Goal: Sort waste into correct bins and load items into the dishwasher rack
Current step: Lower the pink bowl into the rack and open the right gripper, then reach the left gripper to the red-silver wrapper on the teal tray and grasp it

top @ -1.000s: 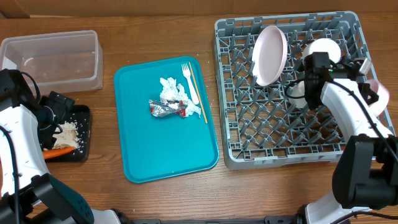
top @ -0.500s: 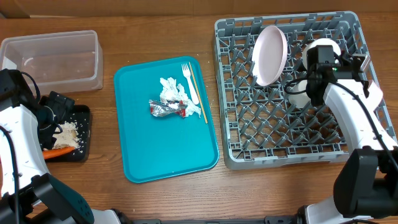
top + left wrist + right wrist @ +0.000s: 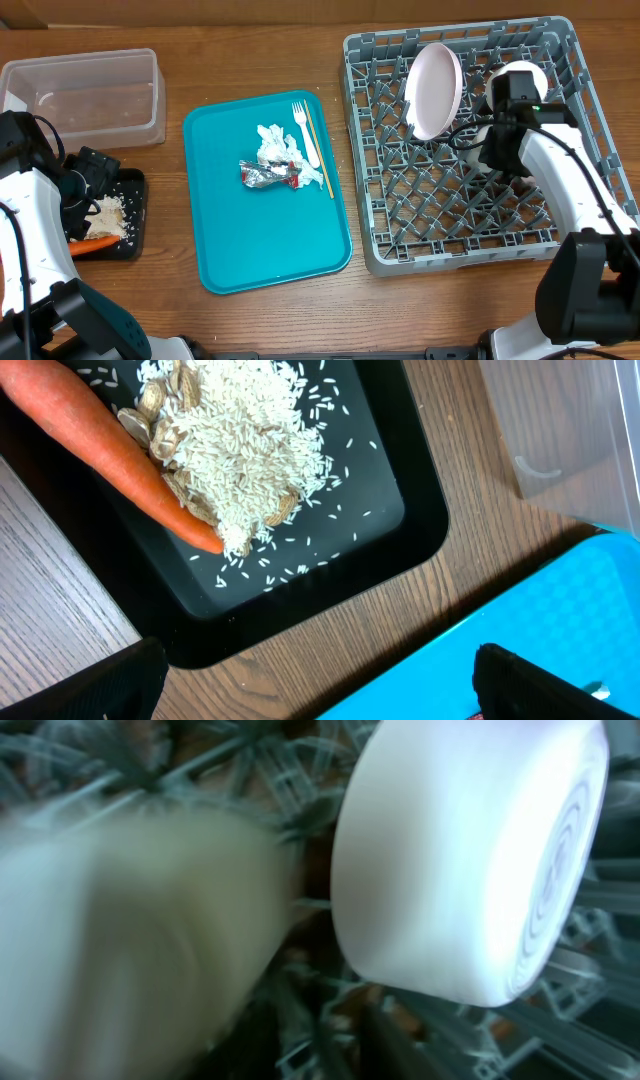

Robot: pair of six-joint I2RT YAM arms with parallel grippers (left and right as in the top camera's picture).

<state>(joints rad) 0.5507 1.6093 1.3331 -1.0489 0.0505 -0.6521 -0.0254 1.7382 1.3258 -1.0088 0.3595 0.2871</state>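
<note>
- Overhead view: the right gripper (image 3: pixel 495 145) hangs over the upper right part of the dishwasher rack (image 3: pixel 357 150). It is below a white bowl (image 3: pixel 522 76) and right of the plate (image 3: pixel 434 88), which stands on edge among the pegs.
- A small white cup (image 3: pixel 478 138) shows just left of that gripper. I cannot tell whether the jaws clasp it or have let go.
- The left gripper (image 3: pixel 95 170) sits at the left edge, above the black tray (image 3: pixel 137 180) that holds the rice (image 3: pixel 108 215) and the carrot (image 3: pixel 92 243). The clear tub (image 3: pixel 155 95) lies above it.
- On the teal tray (image 3: pixel 230 250) remain the napkins (image 3: pixel 272 140), the wrapper (image 3: pixel 268 174), the fork (image 3: pixel 305 130) and the stick (image 3: pixel 318 150).
- The fork and stick run top to bottom of the frame. They lie left of the rack, so I judge them the right arm's reach. The wrapper and napkins lie nearer the left arm and the bins.
- Left wrist view: the fingers (image 3: pixel 90 690) stand wide apart with nothing between them. The carrot (image 3: pixel 110 455) and rice (image 3: pixel 245 450) lie at upper left, above the jaws.
- Right wrist view: the bowl (image 3: pixel 470 860) fills the right side, tilted on the rack. A blurred cream shape (image 3: pixel 130 940) fills the left. The fingers are not made out.
</note>
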